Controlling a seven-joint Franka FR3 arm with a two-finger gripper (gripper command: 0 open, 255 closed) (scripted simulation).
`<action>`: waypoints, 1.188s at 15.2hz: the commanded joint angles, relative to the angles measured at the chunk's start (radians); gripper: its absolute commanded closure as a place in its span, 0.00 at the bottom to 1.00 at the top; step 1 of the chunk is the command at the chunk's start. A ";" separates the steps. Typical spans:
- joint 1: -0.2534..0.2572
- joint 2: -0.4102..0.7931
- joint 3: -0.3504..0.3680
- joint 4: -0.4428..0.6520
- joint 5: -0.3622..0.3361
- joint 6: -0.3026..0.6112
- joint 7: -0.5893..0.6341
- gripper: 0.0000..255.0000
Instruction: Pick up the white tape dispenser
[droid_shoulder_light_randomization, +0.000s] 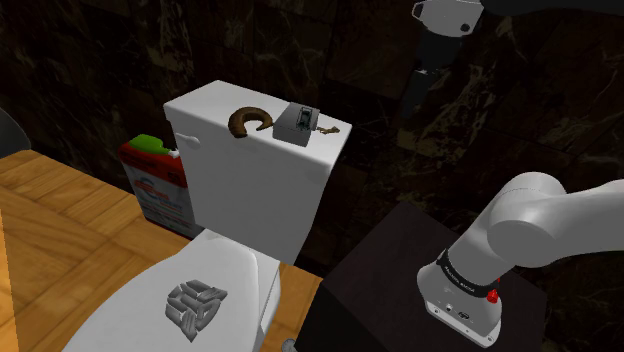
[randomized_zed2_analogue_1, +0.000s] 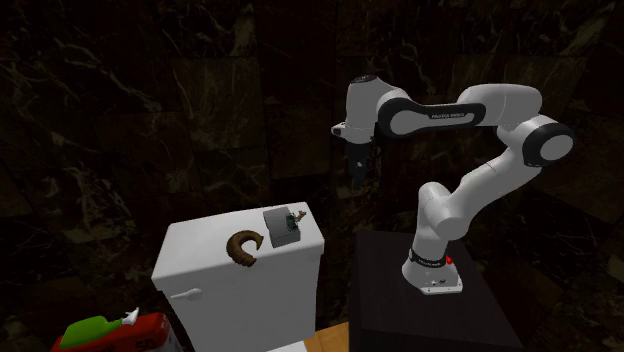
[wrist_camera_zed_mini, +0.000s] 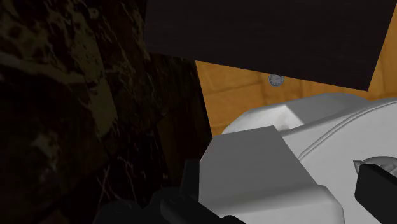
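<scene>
The tape dispenser (droid_shoulder_light_randomization: 297, 123) (randomized_zed2_analogue_1: 282, 226) is a small grey boxy thing standing on the white toilet tank lid (droid_shoulder_light_randomization: 210, 105) (randomized_zed2_analogue_1: 205, 250), near the lid's end closest to the arm. My gripper (droid_shoulder_light_randomization: 414, 98) (randomized_zed2_analogue_1: 360, 172) hangs in the air well above the lid and off to the shoulder view's right of the dispenser, not touching anything. In the wrist view its black fingers (wrist_camera_zed_mini: 189, 183) stand wide apart, open, with a corner of the tank (wrist_camera_zed_mini: 254, 165) below my gripper (wrist_camera_zed_mini: 281, 183).
A brown curved thing (droid_shoulder_light_randomization: 248, 120) (randomized_zed2_analogue_1: 243, 246) lies beside the dispenser, and a small brown bit (droid_shoulder_light_randomization: 328, 129) on its other side. A red and green package (droid_shoulder_light_randomization: 155, 180) (randomized_zed2_analogue_1: 100, 335) stands by the tank. Dark marbled wall (droid_shoulder_light_randomization: 120, 50) behind; black stand (droid_shoulder_light_randomization: 390, 290); wood floor (droid_shoulder_light_randomization: 60, 220).
</scene>
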 joint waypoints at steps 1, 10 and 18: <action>0.000 0.000 0.000 0.000 0.000 0.000 0.000 0.00; -0.003 0.264 0.095 0.107 0.133 0.201 0.241 0.00; -0.014 0.526 0.157 0.285 0.189 0.345 0.433 0.00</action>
